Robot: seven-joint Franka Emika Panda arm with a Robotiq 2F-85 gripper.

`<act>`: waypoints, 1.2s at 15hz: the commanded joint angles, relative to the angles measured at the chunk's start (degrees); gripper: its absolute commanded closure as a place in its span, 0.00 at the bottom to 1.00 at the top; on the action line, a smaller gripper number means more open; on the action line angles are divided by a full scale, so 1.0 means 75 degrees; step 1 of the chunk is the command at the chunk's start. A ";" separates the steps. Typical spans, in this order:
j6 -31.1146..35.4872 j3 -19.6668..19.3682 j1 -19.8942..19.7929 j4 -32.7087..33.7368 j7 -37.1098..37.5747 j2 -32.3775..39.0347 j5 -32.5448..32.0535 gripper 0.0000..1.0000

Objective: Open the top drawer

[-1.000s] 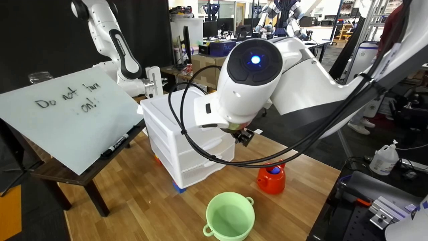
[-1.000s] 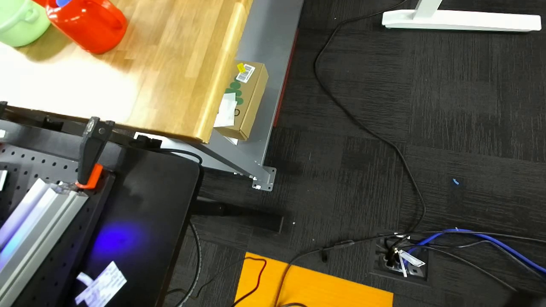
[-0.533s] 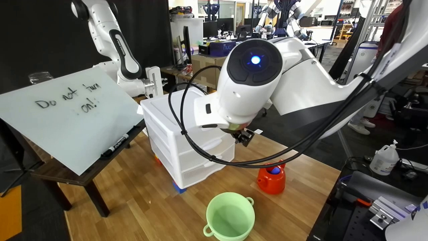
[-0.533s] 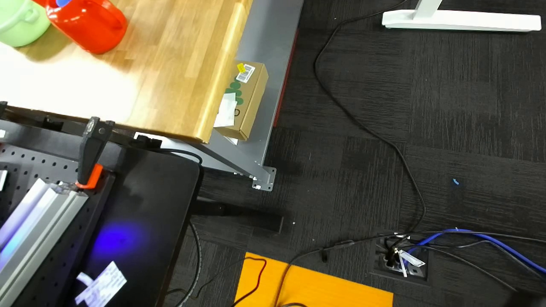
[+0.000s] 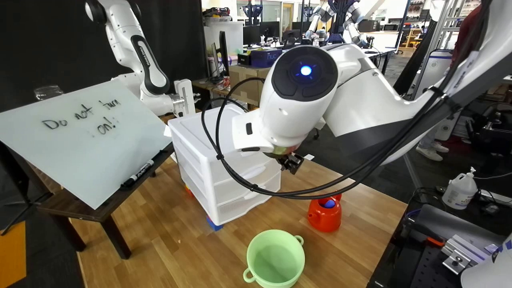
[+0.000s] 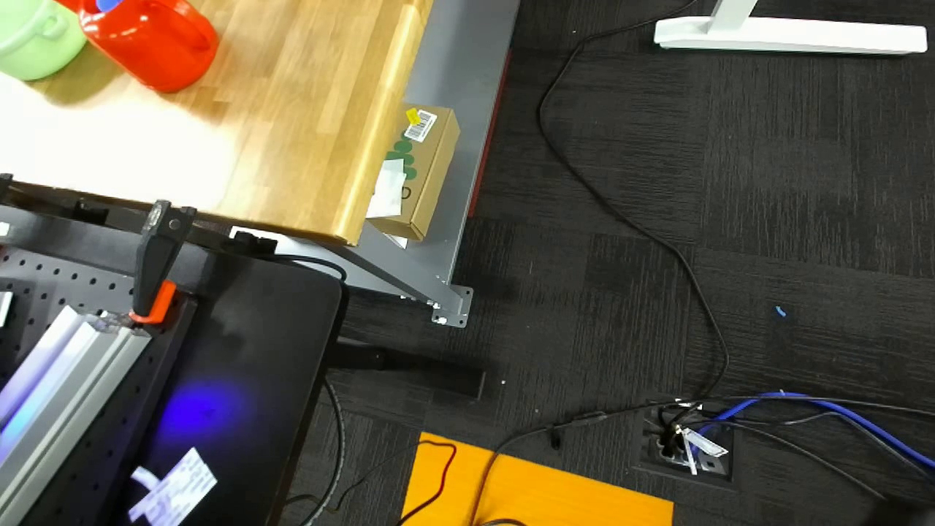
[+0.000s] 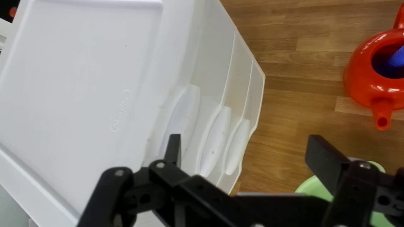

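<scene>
Black backdrop point(image 5: 182, 44) hanging behind wood-plank worktop point(image 5: 160, 240). Worktop carrying white plastic 3-drawer unit point(image 5: 194, 168); shallow, wide, white plastic top drawer point(image 7: 213, 56) sitting closed, highest of 3. Black 2-finger tool point(image 7: 245, 149) hovering near unit's front, released, fingers point(image 7: 174, 148) standing wide apart. In wrist view 1 fingertip overlapping top drawer's curved white pull point(image 7: 183, 113); touching or apart, cannot tell. Red plastic watering can point(image 5: 325, 220) and round light-green 2-handled pot point(image 5: 276, 260) standing near each other, apart from unit. White rectangular board point(image 5: 88, 160) reading "Do not turn on!" tilting just beside unit.
</scene>
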 commanded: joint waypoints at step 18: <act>0.1771 -0.0266 -0.0486 -0.0313 0.2381 0.0030 -0.1539 0.00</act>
